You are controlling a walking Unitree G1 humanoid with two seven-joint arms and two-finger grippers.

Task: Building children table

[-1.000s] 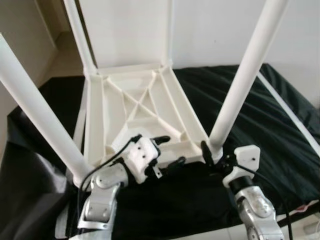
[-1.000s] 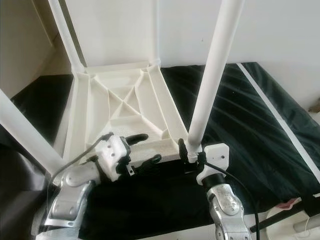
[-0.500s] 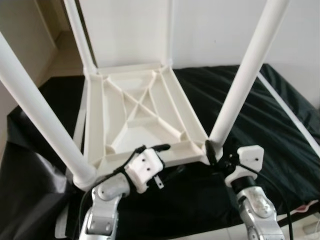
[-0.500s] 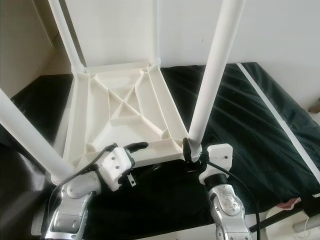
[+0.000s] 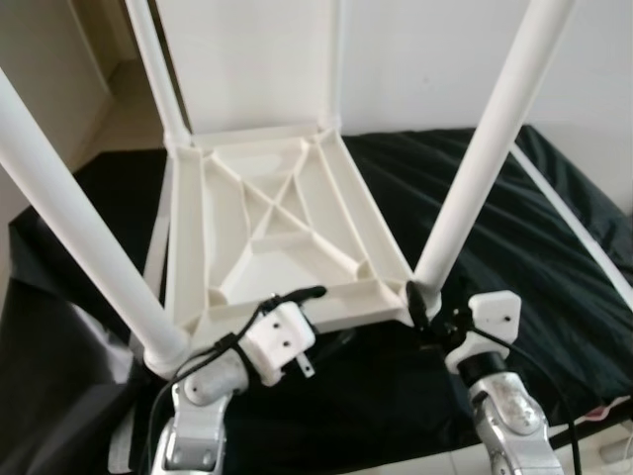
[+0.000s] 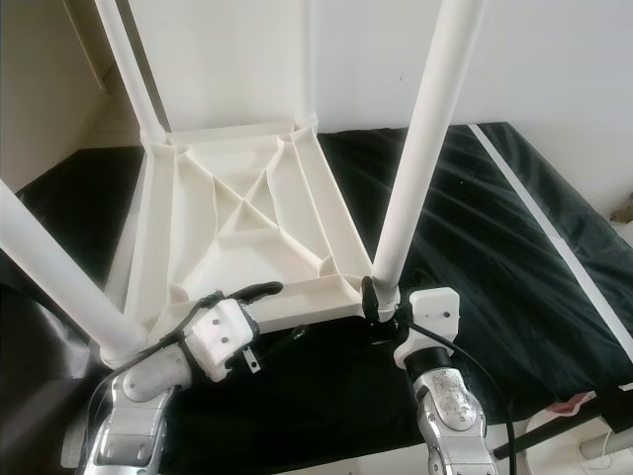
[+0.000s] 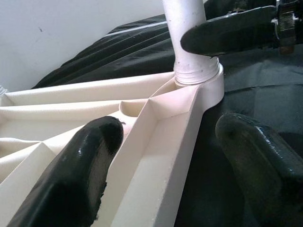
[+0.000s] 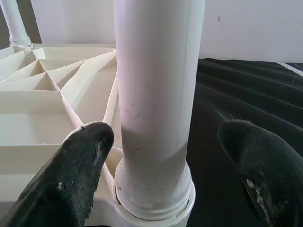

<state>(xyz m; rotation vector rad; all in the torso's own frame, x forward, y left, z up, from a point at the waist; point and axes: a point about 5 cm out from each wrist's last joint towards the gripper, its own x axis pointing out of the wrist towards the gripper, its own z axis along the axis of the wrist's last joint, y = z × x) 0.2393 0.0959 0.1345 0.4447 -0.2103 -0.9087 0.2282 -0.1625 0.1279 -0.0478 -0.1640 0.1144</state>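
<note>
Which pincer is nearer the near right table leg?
Right. The right pincer straddles the base of the leg, fingers either side. The left pincer sits at the tabletop's near edge, farther left.

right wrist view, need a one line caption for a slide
Open right gripper straddling a white leg screwed into the upturned tabletop, black sheet behind.
</note>
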